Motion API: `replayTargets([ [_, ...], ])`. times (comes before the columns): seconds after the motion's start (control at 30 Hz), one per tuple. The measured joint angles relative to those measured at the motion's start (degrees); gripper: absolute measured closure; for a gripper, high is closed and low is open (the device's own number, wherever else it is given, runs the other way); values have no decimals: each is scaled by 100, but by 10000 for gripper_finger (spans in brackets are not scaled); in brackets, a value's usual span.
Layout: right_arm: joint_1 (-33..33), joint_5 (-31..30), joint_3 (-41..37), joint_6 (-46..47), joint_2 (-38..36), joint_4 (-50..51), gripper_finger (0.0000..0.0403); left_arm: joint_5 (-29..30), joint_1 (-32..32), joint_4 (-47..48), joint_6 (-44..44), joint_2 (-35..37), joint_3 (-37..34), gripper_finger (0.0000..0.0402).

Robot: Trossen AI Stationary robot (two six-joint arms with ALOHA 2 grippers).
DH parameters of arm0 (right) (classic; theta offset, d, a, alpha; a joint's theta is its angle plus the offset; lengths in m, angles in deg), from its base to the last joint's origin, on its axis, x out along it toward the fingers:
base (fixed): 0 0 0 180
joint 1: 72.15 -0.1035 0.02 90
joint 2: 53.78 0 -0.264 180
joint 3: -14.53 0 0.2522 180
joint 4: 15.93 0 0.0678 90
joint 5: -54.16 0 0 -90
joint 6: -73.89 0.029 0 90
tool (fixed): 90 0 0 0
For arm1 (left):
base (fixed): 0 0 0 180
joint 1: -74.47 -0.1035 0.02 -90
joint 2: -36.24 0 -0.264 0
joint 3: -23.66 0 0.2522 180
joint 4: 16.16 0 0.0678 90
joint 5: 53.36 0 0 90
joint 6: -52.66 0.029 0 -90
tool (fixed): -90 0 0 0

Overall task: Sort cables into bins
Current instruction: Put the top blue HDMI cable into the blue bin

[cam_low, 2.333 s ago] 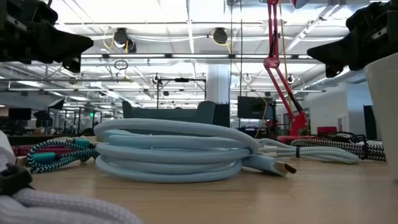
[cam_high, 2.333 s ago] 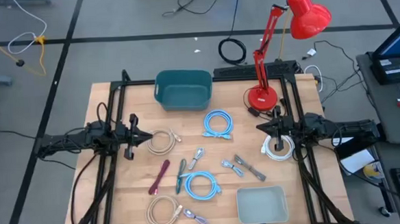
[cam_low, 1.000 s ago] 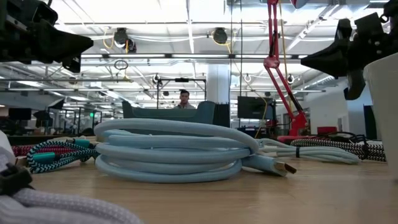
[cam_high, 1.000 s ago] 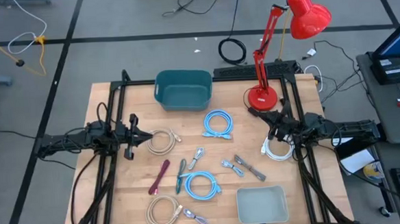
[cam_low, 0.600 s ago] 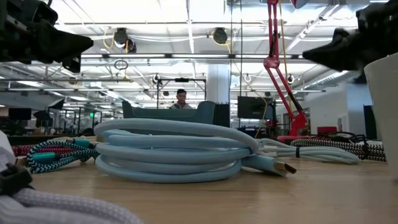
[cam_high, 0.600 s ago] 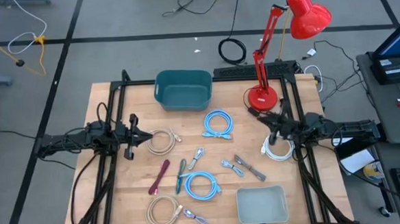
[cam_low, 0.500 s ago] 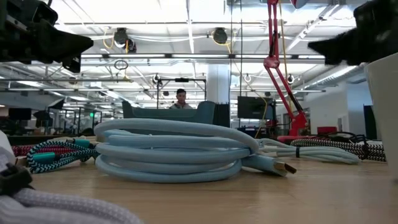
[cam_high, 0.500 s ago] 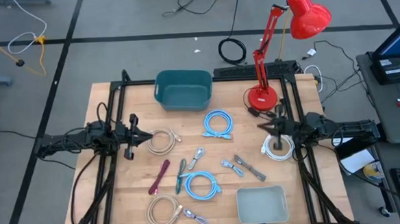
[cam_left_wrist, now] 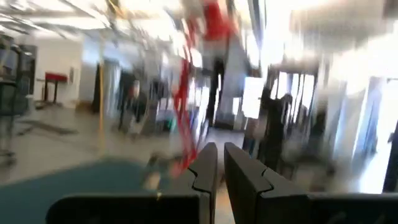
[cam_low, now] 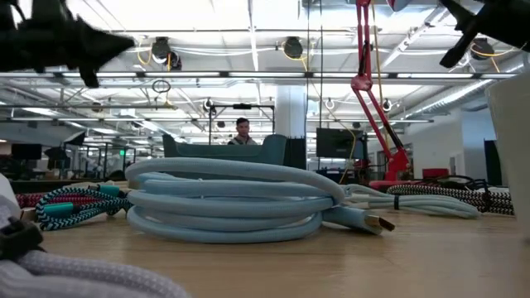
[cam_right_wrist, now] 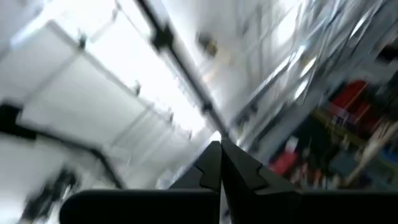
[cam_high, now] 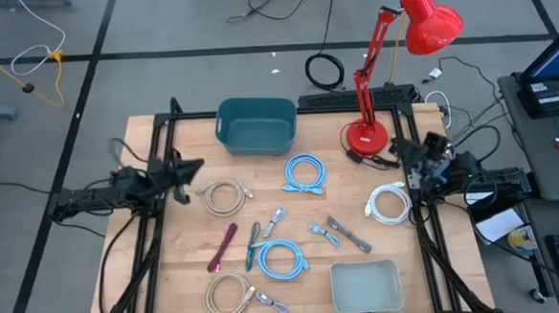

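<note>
Several cables lie loose on the wooden table: two light blue coils (cam_high: 304, 172) (cam_high: 280, 259), two beige coils (cam_high: 226, 196) (cam_high: 227, 295), a white coil (cam_high: 387, 204), a maroon piece (cam_high: 224, 246), a teal piece (cam_high: 254, 246) and grey pieces (cam_high: 341, 233). The dark teal bin (cam_high: 256, 125) stands at the far edge and the pale grey tray (cam_high: 365, 286) at the near edge. My left gripper (cam_high: 192, 166) hangs shut and empty at the left, tipped upward (cam_left_wrist: 221, 155). My right gripper (cam_high: 399, 148) is shut and empty at the right, beside the lamp's base, also tipped upward (cam_right_wrist: 219, 149).
A red desk lamp (cam_high: 367, 138) stands at the far right of the table, its arm reaching up and back. A black frame (cam_high: 159, 144) runs along the table's left and right sides. A person (cam_low: 242, 128) shows far off in the room.
Both grippers have tipped upward and swung toward the table's far edge. The right one has also risen and rolled about its own axis, uncovering the white coil below it. Neither has touched a cable, and no cable has moved.
</note>
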Motion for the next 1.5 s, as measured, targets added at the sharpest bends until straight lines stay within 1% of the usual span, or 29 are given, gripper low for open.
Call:
replayTargets([
  [0.07,0,-542,0,-244,0,-222,403,369,-8,-808,-411,2,0,371],
  [0.13,0,-918,0,-380,0,-344,403,757,-11,-1628,-879,0,0,371],
  [0.23,2,-1239,0,-502,0,-338,403,938,-11,-2904,-1896,2,4,371],
  [0.3,2,-1463,0,-658,0,-344,403,932,-11,-3503,-2304,2,4,371],
  [0.4,3,-2010,0,-758,0,-338,403,917,-11,-4139,-2816,2,4,371],
  [0.5,3,-2364,0,-684,0,-234,403,919,-11,-4178,-3476,2,4,371],
  [0.53,3,-2446,0,-659,0,-224,403,833,-9,-4102,-3654,2,4,371],
  [0.63,2,-2459,0,-617,0,-170,403,377,-9,-3426,-4095,0,188,371],
  [0.7,2,-2458,0,-495,0,-144,403,-1,-9,-2607,-4352,-54,526,371],
  [0.77,2,-2440,0,-380,0,-122,403,-552,-9,-1654,-4320,-266,1049,371],
  [0.83,2,-2305,0,-517,0,-122,403,-1167,-2,-894,-3853,-647,1666,371],
  [0.87,1,-2284,0,-632,0,-113,403,-1366,0,-566,-3609,-860,1973,371],
  [1.0,0,-2121,0,-607,-2,-12,403,-1550,-3,765,-2849,-1820,3178,371],
  [1.1,0,-1809,0,-593,0,99,403,-1922,-4,1538,-2797,-2572,3946,371],
  [1.13,0,-1682,0,-574,-2,140,403,-2225,-4,1637,-2847,-2823,4153,371],
  [1.2,0,-1416,0,-514,-2,262,403,-3167,-5,1861,-2778,-3297,4502,371],
  [1.23,0,-1285,0,-508,-2,324,403,-3506,-10,2107,-2720,-3523,4683,371],
  [1.27,0,-1146,0,-506,0,388,403,-3587,-9,2468,-2661,-3718,4887,371],
  [1.3,0,-990,0,-507,8,452,403,-3516,-9,2955,-2562,-3881,5121,371],
  [1.33,1,-807,2,-536,47,502,403,-3284,-9,3582,-2406,-4031,5335,371],
  [1.43,-2,-350,144,-811,258,875,403,-2112,54,5313,-1924,-4404,5952,371],
  [1.5,-2,-195,375,-928,557,1526,403,-1449,66,6138,-1768,-4543,6263,371],
])
